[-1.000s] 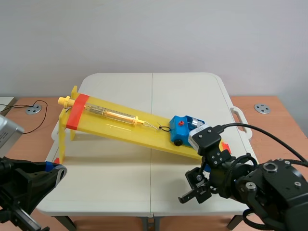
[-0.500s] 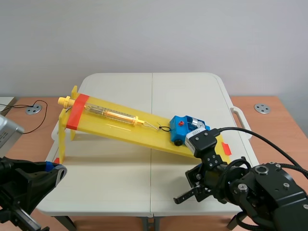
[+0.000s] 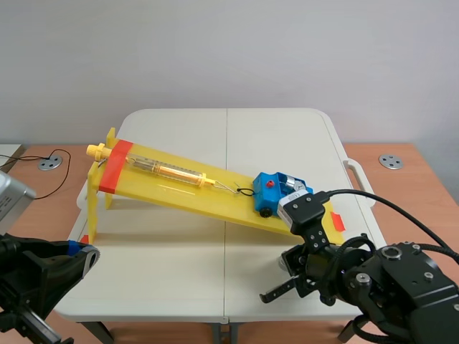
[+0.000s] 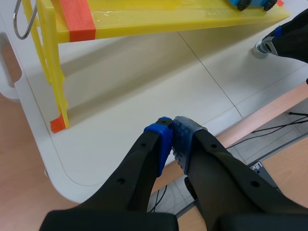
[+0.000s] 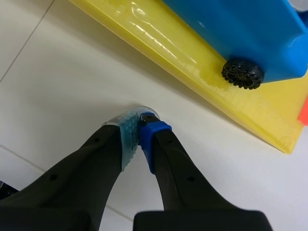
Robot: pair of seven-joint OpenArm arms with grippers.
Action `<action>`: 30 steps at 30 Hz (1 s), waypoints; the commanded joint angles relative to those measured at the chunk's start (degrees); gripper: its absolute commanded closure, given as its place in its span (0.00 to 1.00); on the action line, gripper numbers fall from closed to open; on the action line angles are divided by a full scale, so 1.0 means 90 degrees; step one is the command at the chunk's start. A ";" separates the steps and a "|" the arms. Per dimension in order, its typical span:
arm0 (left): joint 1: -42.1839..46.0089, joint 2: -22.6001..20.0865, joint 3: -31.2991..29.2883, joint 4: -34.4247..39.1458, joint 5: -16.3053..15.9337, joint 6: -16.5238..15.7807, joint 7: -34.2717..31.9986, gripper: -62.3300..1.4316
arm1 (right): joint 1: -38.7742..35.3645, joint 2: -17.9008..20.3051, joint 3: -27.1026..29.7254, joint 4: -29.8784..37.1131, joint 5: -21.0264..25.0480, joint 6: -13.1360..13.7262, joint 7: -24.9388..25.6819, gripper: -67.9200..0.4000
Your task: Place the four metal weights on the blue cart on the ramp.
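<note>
The blue cart (image 3: pixel 275 192) sits at the low end of the yellow ramp (image 3: pixel 165 188), right of the frame's centre. Silvery metal weights (image 3: pixel 292 185) seem to rest on it, but I cannot tell how many. The right gripper (image 5: pixel 139 120) hangs over the white table (image 3: pixel 179 251) at lower right, jaws closed at a silvery metal weight. The left gripper (image 4: pixel 171 127), at lower left, is closed and empty.

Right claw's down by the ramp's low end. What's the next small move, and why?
Probably raise the right claw a little above the table. It is shut at a metal weight, tips low beside the yellow ramp, close to the wheel of the blue cart.
</note>
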 commanded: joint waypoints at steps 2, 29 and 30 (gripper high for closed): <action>-0.0129 0.0138 -0.0080 0.0425 -0.0328 -0.0160 -0.0493 0.92 | 0.0204 0.0447 0.0044 0.1001 0.0542 -0.0189 -0.0058 0.98; -0.0126 0.0138 -0.0080 0.0425 -0.0328 -0.0160 -0.0493 0.92 | -0.1690 0.1367 0.2822 0.5311 0.2433 0.0238 -0.1396 0.98; -0.0126 0.0138 -0.0080 0.0425 -0.0328 -0.0160 -0.0493 0.92 | -0.1586 0.1365 0.2805 0.5275 0.2433 0.0238 -0.1399 0.98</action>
